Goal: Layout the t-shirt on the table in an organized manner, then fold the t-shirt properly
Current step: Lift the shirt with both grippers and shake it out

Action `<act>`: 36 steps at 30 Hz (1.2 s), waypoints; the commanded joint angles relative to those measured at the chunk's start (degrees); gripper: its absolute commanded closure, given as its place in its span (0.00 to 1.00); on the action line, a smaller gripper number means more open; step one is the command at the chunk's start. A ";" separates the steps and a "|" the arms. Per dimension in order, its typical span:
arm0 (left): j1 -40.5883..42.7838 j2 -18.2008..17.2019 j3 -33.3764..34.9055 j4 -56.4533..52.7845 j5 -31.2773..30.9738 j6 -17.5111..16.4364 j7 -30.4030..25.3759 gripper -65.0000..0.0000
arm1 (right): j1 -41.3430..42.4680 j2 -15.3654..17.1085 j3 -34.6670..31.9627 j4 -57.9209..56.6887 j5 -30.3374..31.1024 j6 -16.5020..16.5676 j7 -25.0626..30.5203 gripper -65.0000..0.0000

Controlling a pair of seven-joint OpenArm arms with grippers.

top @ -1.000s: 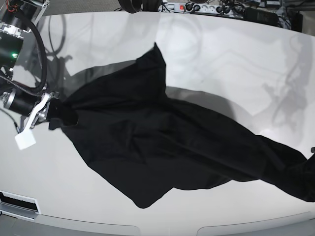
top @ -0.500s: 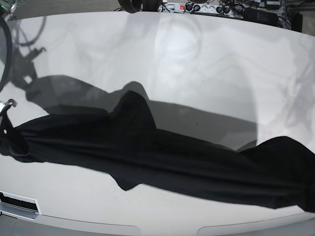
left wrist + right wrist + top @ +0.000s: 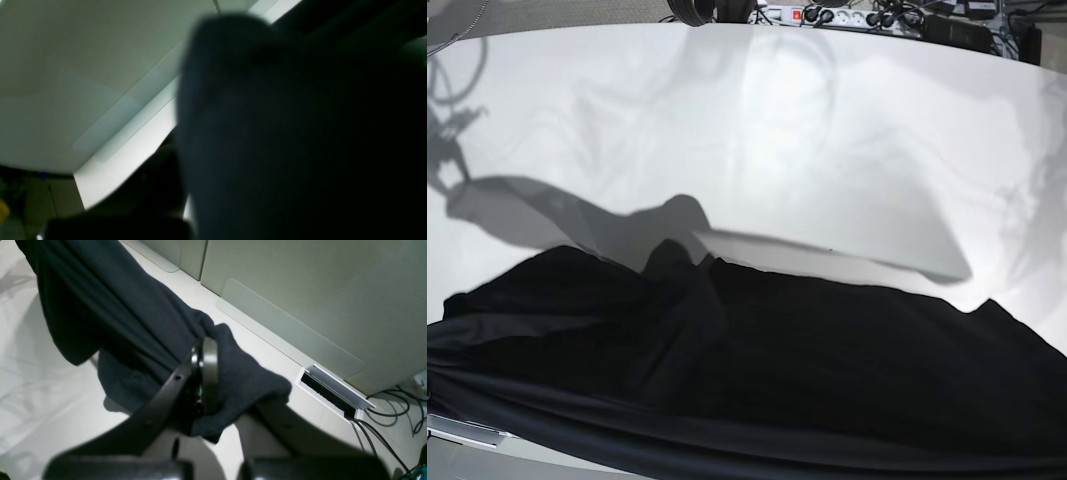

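Right hand (image 3: 203, 380) clenched on a bunched corner of the t-shirt (image 3: 133, 326) — cloth wrapping over its finger. Left hand not visible, wrist view smothered by dark fabric (image 3: 300, 133); we are judging it clenched too, likely on the other corner. From the base view the t-shirt (image 3: 757, 370) is stretching as a wide band across the near edge of the counter (image 3: 807, 130). We are spreading it: holding both corners level, keeping the cloth taut — lifting it up, well above the counter.
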 commanded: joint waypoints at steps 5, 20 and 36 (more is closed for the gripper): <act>0.17 -2.03 -1.14 -0.96 3.82 2.97 0.94 1.00 | -1.20 1.75 0.04 0.26 -2.16 -0.12 -0.48 1.00; 0.22 11.56 -1.11 -17.33 3.91 0.50 -5.42 1.00 | 8.90 1.42 -23.87 -14.32 -21.84 -2.34 15.96 1.00; -23.71 20.55 -1.11 -22.82 10.56 0.42 -6.54 1.00 | 35.23 1.62 -31.87 -22.29 -29.18 -8.24 17.51 1.00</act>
